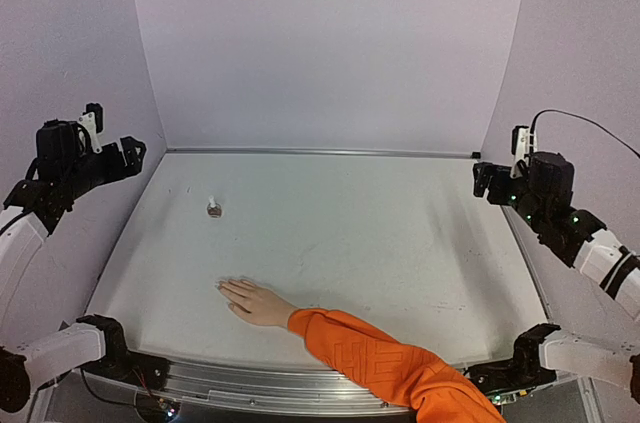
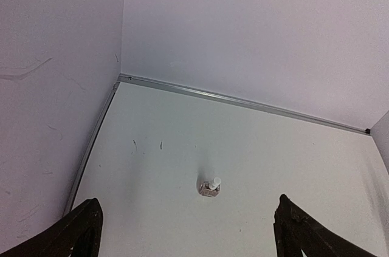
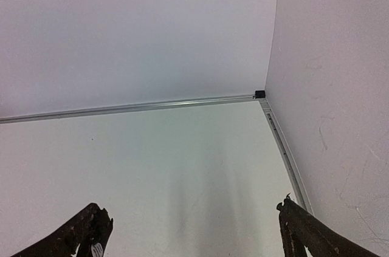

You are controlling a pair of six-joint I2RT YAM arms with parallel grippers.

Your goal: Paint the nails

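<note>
1. Pale lilac walls (image 1: 330, 43) are enclosing a white table (image 1: 400, 233), and a metal strip (image 1: 320, 152) is running along its far edge.
2. At the far left of the top view, the left gripper (image 1: 128, 155) is hanging above the table's left edge, well apart from everything lying on it. In the left wrist view its two dark fingers (image 2: 85, 226) are standing wide apart with nothing between them.
3. A tiny whitish-grey bottle (image 1: 214, 207) is standing alone in the upper left part of the table.
4. Lower down, left of centre, a pale beige hand (image 1: 255, 303) is lying flat with its fingers pointing left. The nails (image 1: 224, 286) are sitting at the fingertips, too small to tell from the skin.
5. A bright orange sleeve (image 1: 380, 358) is running from the wrist down to the lower right of the frame.
6. At the far right, the right gripper (image 1: 484, 181) is hovering over the table's right edge, its jaws spread wide and gripping nothing.
</note>
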